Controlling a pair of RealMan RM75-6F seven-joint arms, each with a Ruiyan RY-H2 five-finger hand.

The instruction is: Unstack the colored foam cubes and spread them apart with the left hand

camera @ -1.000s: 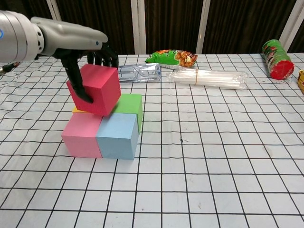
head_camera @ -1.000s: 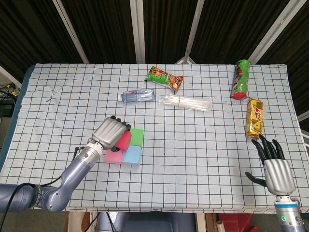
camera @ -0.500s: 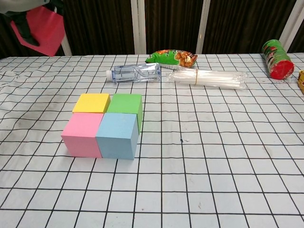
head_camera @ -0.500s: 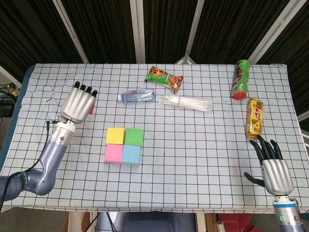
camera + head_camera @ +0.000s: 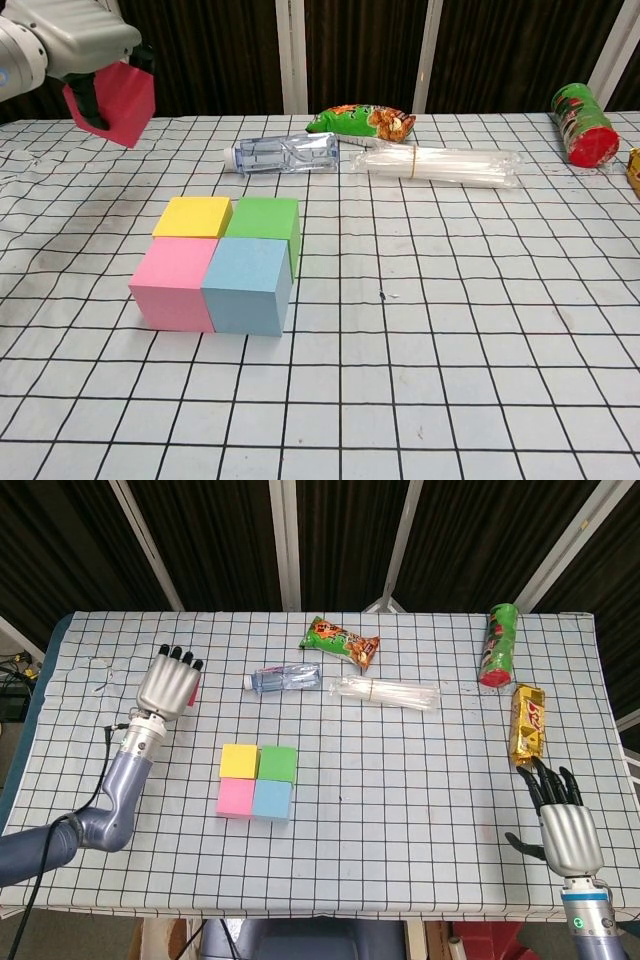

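Cubes sit in two places, taking the yellow cube (image 5: 239,761) as landmark. Far to its upper left, the left hand (image 5: 169,684) grips the red cube (image 5: 115,103) and holds it above the table (image 5: 420,780), its fingers wrapped over the top and near side; from the head view only a sliver of red shows past the fingers, while the chest view shows the cube tilted and clear of the cloth. The yellow cube rests on the table with the pink cube (image 5: 235,797) touching its near side, the green cube (image 5: 279,764) touching its right side, and the blue cube (image 5: 272,800) diagonally in front of it, so the four form a tight square, one layer high.

Behind the yellow cube and a little to the right lies a clear bottle (image 5: 284,677) on its side. Further back and right is a snack bag (image 5: 340,642), and right of the bottle a pack of straws (image 5: 386,692). Well off to the right lie a green can (image 5: 497,645) and, nearer than it, a yellow wrapper (image 5: 527,723). Farthest right, near the front edge, the right hand (image 5: 565,823) rests with its fingers extended and slightly spread, holding nothing.
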